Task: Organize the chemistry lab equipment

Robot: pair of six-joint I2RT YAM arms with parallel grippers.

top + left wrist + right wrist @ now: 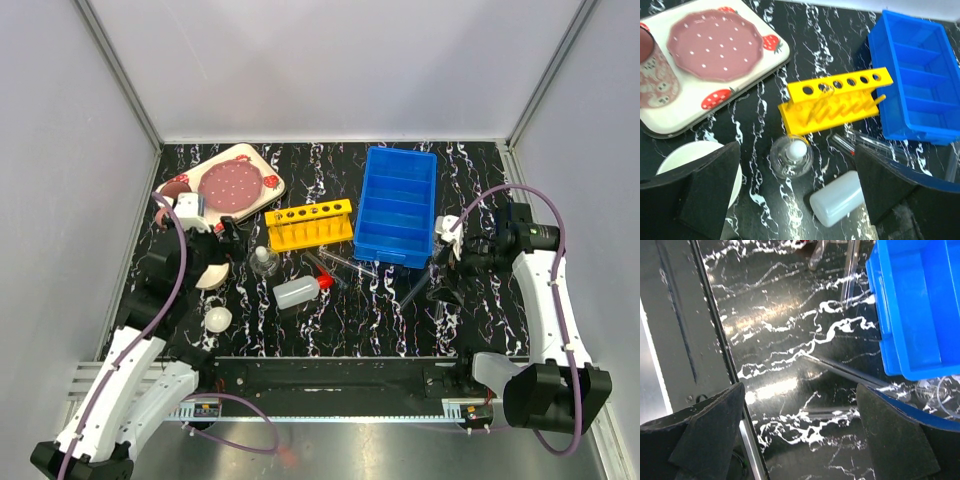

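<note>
**While both grippers gape, glassware lies loose**

Below the left gripper (797,167), its fingers spread and empty, stands the small flask (791,156). The squeeze bottle (837,202) lies on its side just beside the flask. Beyond them sit the yellow rack (835,100) and blue bin (920,80). The right gripper (800,405), equally wide and empty, hangs over a test tube (850,371) lying near that bin.

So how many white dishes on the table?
2. A bowl left of the flask, partly covered; a small dish just nearer the bases. Others may be hidden.
</note>
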